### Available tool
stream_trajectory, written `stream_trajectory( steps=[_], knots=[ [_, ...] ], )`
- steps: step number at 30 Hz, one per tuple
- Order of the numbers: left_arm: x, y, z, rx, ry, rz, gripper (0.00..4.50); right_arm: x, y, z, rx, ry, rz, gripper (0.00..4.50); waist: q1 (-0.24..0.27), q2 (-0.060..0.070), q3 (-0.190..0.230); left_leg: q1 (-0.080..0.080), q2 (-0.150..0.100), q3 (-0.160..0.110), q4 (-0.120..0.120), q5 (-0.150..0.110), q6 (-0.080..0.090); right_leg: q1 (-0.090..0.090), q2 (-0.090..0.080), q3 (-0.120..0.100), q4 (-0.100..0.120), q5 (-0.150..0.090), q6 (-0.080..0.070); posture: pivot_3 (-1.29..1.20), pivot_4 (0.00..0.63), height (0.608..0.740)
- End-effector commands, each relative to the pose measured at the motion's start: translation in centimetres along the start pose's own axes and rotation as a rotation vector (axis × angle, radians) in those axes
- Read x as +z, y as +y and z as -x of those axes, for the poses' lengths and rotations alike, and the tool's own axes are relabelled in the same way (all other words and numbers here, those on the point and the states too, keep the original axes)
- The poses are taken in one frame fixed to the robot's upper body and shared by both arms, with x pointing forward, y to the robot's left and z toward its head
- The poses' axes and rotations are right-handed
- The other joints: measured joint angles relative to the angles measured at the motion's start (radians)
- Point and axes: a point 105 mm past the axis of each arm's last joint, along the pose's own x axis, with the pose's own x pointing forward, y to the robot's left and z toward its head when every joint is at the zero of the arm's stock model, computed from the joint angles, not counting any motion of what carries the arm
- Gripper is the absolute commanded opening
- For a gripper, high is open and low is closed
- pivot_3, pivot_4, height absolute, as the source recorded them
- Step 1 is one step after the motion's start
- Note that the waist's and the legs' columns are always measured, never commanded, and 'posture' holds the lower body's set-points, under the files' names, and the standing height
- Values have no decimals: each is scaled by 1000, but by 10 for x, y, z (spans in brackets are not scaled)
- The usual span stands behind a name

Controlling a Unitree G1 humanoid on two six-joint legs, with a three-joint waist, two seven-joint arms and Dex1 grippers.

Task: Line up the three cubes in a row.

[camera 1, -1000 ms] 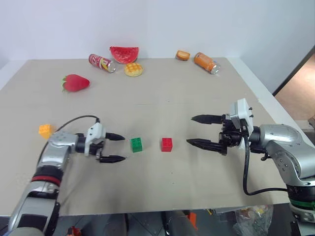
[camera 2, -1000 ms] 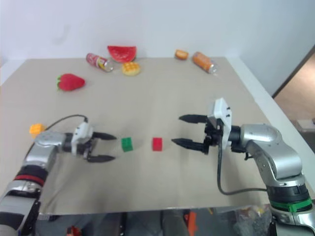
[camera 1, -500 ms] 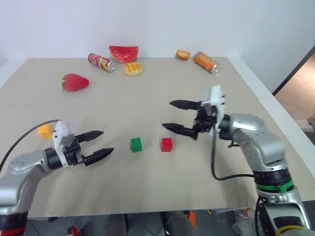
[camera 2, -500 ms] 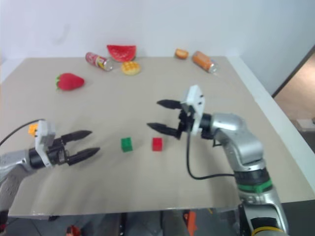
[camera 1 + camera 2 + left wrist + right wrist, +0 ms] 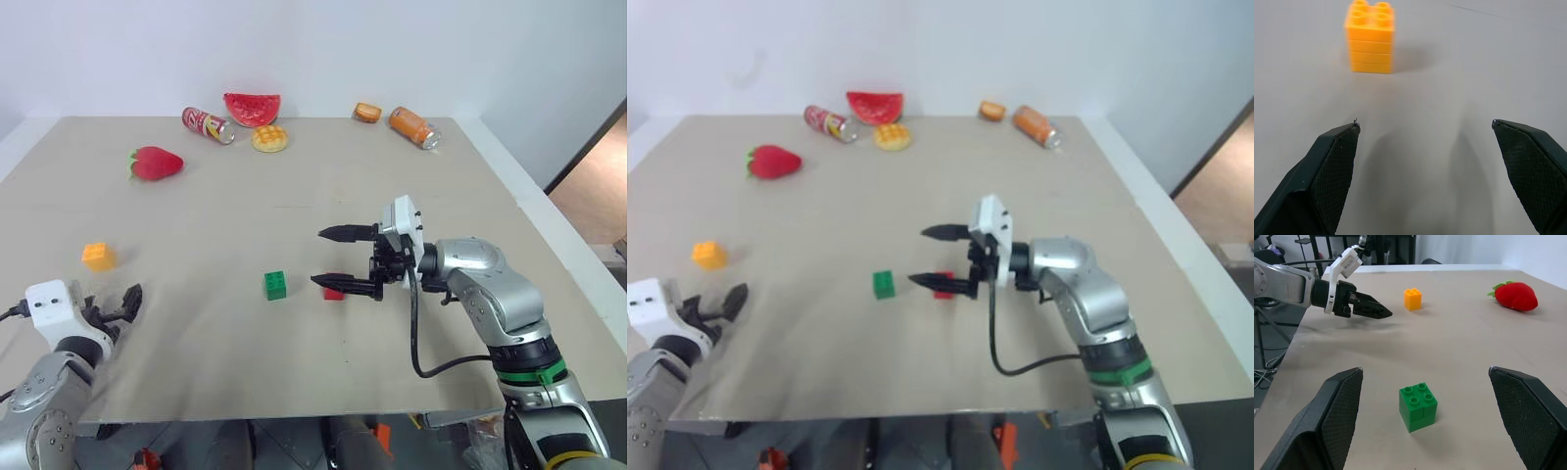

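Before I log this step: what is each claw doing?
Left claw: open, holding nothing, facing the orange-yellow cube.
Right claw: open, holding nothing.

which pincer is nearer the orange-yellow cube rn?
Left. The left pincer points at the orange-yellow cube, open, short of it. The right pincer is across the table, over the red cube.

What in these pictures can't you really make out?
- Red cube: partly behind the right pincer's lower finger in both eye views.
- Left pincer: seen end-on in the eye views, its fingers overlap; the left wrist view shows them apart.
- Can labels: too small to read.
- Orange cube: its far side faces away in the left wrist view.
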Motion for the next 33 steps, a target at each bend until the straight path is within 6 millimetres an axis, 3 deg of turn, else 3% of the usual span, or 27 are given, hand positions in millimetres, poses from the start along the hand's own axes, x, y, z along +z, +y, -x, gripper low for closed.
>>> stream_trajectory(
  steps=[1,6,12,23,33],
  knots=[
    [13,-4,1,0,-50,-23,4482,11,2,-2,16,-24,42,4269,0,0,0,0,0,0,0,0,0,0,0,0,0,0,0,0,150,740],
    [11,-2,-8,24,-29,-94,4482,10,3,0,4,-27,42,4269,0,0,0,-1,0,0,-2,0,-1,-2,0,0,0,0,0,0,150,740],
    [14,24,-21,176,-20,-96,4482,7,0,4,-32,-19,37,4269,0,0,0,-1,0,0,-3,0,-1,-2,1,0,0,0,1,0,150,740],
    [16,16,-46,144,-27,-94,4482,4,-2,7,-64,-1,45,4269,0,-2,-1,-1,0,0,-3,0,-1,-2,1,0,0,0,1,0,150,740],
    [30,22,-66,190,-71,-90,4482,-2,-2,9,-73,19,39,4269,1,-2,-1,-1,0,0,-3,0,-1,-2,1,0,0,0,1,0,150,740]
  ],
)
